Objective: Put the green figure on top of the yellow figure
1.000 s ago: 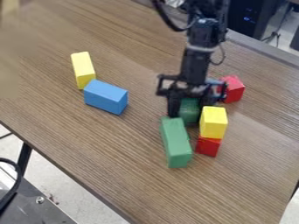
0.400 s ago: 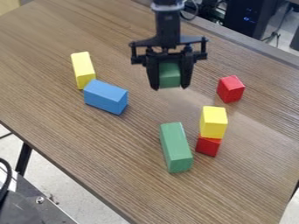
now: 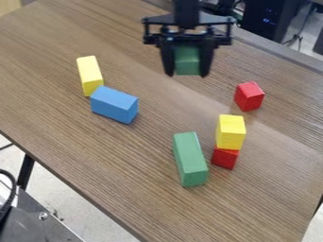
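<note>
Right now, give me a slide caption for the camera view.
Black two-finger gripper holding a small green block above a wooden table of coloured blocks.

The black arm (image 3: pixel 185 13) enters at the top edge; its tool (image 3: pixel 187 74) hangs upright, fingers (image 3: pixel 168 59) parted and pointing down.

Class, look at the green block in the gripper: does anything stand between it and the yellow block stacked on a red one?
Nothing visible stands between the green block and the yellow block, whose top is uncovered. The separate red block sits off to the right in the picture, seemingly beside the direct path.
</note>
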`<state>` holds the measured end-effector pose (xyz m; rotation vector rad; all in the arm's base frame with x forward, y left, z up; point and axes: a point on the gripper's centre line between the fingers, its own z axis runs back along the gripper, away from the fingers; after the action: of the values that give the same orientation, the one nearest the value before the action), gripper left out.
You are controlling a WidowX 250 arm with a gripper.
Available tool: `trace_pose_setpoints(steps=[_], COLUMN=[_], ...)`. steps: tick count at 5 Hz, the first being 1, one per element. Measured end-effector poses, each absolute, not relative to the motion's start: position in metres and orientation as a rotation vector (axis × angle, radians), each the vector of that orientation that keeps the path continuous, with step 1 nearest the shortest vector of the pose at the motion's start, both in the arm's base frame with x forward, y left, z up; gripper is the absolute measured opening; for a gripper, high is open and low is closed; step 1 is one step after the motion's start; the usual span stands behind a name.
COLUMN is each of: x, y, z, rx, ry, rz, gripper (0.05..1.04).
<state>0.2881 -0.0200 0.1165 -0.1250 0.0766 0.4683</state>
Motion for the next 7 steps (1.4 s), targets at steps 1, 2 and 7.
trace_pose_setpoints(steps=[1, 2, 7], x=[0.276, 0.264, 0.26], y=[-0.042, -0.049, -0.093], z=[0.131, 0.143, 0.081], rx=[-0.145, -0.181, -0.082], ry=[0.102, 0.138, 0.38], rz=[0.373, 0.342, 0.147], gripper=[0.6, 0.6, 0.6])
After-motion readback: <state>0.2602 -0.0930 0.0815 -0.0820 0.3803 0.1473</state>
